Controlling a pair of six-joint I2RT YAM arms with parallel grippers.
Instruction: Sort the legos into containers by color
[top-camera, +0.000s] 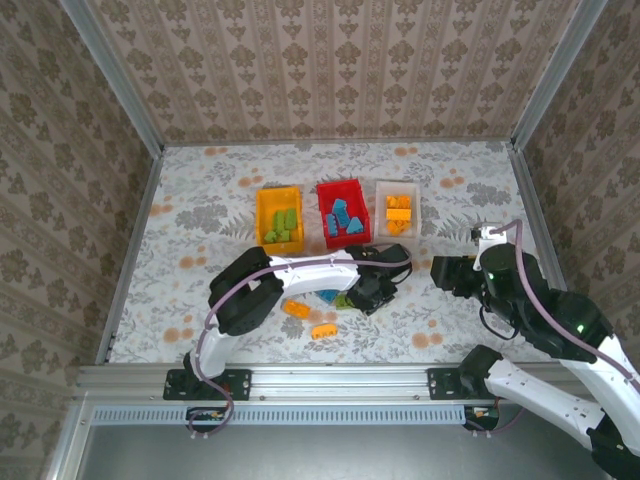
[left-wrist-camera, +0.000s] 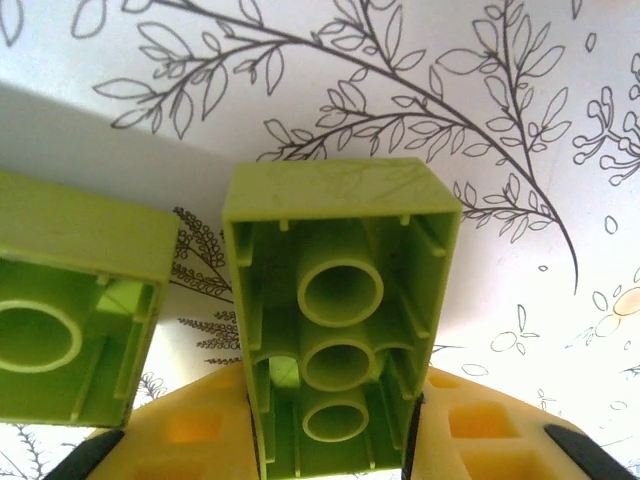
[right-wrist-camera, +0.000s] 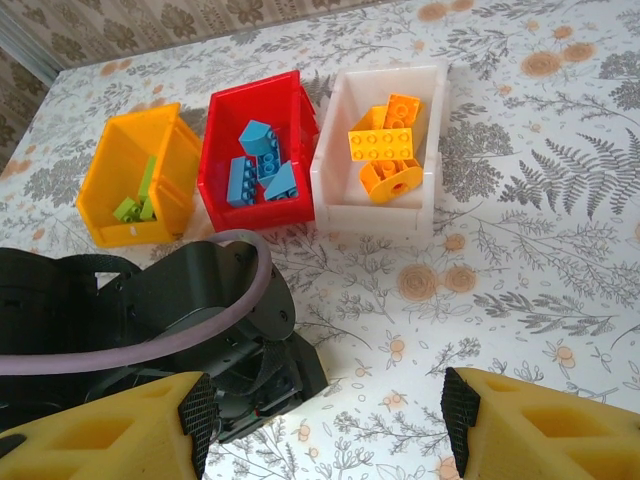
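Green brick (left-wrist-camera: 340, 320), hollow side to the camera, sits pinched between the left jaws, down by the surface (top-camera: 200, 230). It is best lifted straight, clear of a second green brick (left-wrist-camera: 70, 320) close at nine o'clock, then carried to the yellow bin (top-camera: 262, 215) at ten o'clock, skirting the red bin (top-camera: 322, 215). Right jaws stand wide, empty.

The left arm (top-camera: 300, 268) stretches from the near edge to the middle of the surface, its wrist bent down. The left fingers (left-wrist-camera: 190, 430) press on both sides of a green brick (left-wrist-camera: 335, 300). The right arm (top-camera: 515, 285) is folded near the right edge and raised, and the right fingers (right-wrist-camera: 540, 420) stand wide apart.
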